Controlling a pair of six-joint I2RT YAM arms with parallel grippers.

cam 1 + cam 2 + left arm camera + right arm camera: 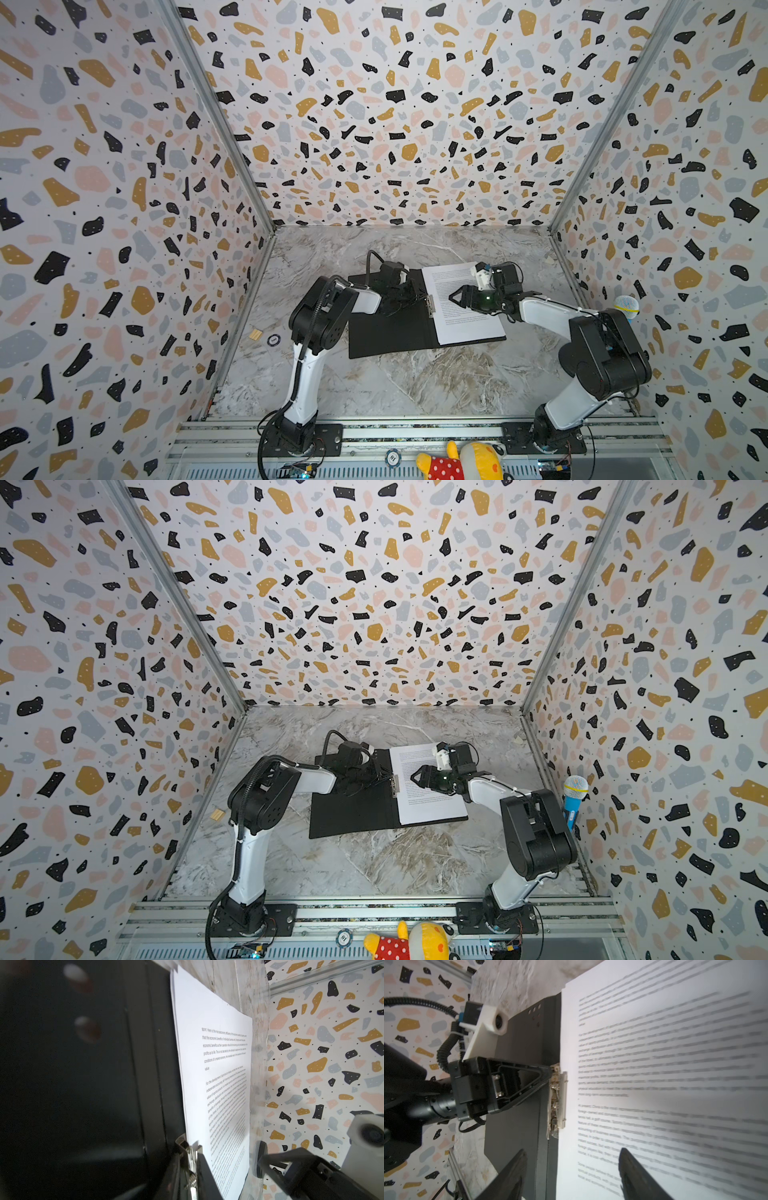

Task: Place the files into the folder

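The folder (386,332) (349,812) lies open on the marble table, black inside up. The files (465,320) (432,808), white sheets with black text on top, rest on its right half. Their edge sits by the metal spine clip (431,305) (557,1101). My left gripper (422,296) (388,777) (192,1178) is at the clip's far end, with its fingers close on either side of the metal. My right gripper (455,298) (417,778) (571,1167) hovers just above the top sheet (675,1043), open and holding nothing.
A small wooden block (255,334) and a round token (273,340) lie by the left wall. A blue toy microphone (626,306) (574,796) stands at the right wall. A plush toy (461,461) and a chip (392,457) sit on the front rail.
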